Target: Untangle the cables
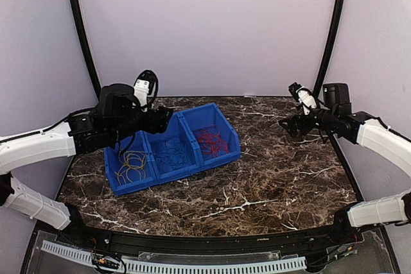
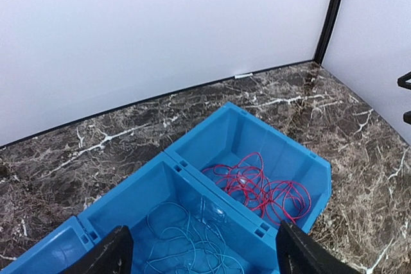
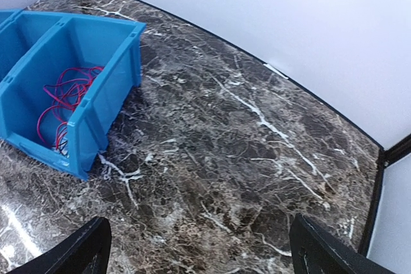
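Top external view, contents as found.

1. Table (image 1: 276, 178): dark marble with white veining.
2. Three blue open bins in a touching row, left of the table's centre, the row slanting from near-left to far-right: left bin (image 1: 128, 187), middle bin (image 1: 178, 172), right bin (image 1: 235, 144).
3. Cables, one loose bunch per bin, each lying on the bin floor. The yellow-tan cable (image 1: 133, 163) is in the left bin, the blue cable (image 1: 170, 151) in the middle bin and the red cable (image 1: 210, 139) in the right bin. No bunch touches another.
4. Left gripper (image 1: 164, 120): raised above the far edge of the left and middle bins. Its wrist view shows both fingers spread wide with nothing between them, and the blue cable lies in the bin below.
5. Right gripper (image 1: 289, 126): raised over the far-right part of the table, well apart from the bins. Its fingers are spread wide and hold nothing, with bare marble beneath.
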`<state>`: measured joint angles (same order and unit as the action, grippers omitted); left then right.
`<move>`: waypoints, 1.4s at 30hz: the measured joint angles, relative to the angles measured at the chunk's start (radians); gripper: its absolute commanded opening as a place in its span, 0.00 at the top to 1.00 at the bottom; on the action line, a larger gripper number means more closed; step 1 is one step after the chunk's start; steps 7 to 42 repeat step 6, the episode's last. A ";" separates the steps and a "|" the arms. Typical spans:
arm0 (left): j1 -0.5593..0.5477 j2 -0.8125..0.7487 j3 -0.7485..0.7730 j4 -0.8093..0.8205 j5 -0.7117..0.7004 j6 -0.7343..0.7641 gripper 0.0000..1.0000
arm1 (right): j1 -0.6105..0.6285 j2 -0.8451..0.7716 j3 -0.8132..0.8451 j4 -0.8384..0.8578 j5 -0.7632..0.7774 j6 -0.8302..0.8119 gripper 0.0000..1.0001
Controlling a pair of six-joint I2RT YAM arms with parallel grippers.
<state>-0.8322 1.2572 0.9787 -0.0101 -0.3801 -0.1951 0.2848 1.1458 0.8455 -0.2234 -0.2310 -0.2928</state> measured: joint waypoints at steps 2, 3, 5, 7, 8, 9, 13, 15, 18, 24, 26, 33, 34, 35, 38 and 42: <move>0.001 -0.031 0.004 -0.001 -0.021 -0.005 0.16 | -0.002 -0.011 0.024 -0.010 0.044 0.003 0.01; 0.003 -0.039 0.011 -0.008 -0.029 -0.009 0.14 | -0.002 -0.020 0.043 -0.019 0.070 0.002 0.02; 0.006 -0.042 0.054 -0.044 -0.046 -0.019 0.05 | -0.003 -0.035 0.097 -0.042 0.102 -0.001 0.01; 0.006 -0.042 0.077 -0.058 -0.052 -0.022 0.03 | -0.003 -0.040 0.120 -0.047 0.108 -0.001 0.01; 0.006 -0.042 0.077 -0.058 -0.052 -0.022 0.03 | -0.003 -0.040 0.120 -0.047 0.108 -0.001 0.01; 0.006 -0.042 0.077 -0.058 -0.052 -0.022 0.03 | -0.003 -0.040 0.120 -0.047 0.108 -0.001 0.01; 0.006 -0.042 0.077 -0.058 -0.052 -0.022 0.03 | -0.003 -0.040 0.120 -0.047 0.108 -0.001 0.01; 0.006 -0.042 0.077 -0.058 -0.052 -0.022 0.03 | -0.003 -0.040 0.120 -0.047 0.108 -0.001 0.01; 0.006 -0.042 0.077 -0.058 -0.052 -0.022 0.03 | -0.003 -0.040 0.120 -0.047 0.108 -0.001 0.01; 0.006 -0.042 0.077 -0.058 -0.052 -0.022 0.03 | -0.003 -0.040 0.120 -0.047 0.108 -0.001 0.01; 0.006 -0.042 0.077 -0.058 -0.052 -0.022 0.03 | -0.003 -0.040 0.120 -0.047 0.108 -0.001 0.01; 0.006 -0.042 0.077 -0.058 -0.052 -0.022 0.03 | -0.003 -0.040 0.120 -0.047 0.108 -0.001 0.01; 0.006 -0.042 0.077 -0.058 -0.052 -0.022 0.03 | -0.003 -0.040 0.120 -0.047 0.108 -0.001 0.01; 0.006 -0.042 0.077 -0.058 -0.052 -0.022 0.03 | -0.003 -0.040 0.120 -0.047 0.108 -0.001 0.01; 0.006 -0.042 0.077 -0.058 -0.052 -0.022 0.03 | -0.003 -0.040 0.120 -0.047 0.108 -0.001 0.01; 0.006 -0.042 0.077 -0.058 -0.052 -0.022 0.03 | -0.003 -0.040 0.120 -0.047 0.108 -0.001 0.01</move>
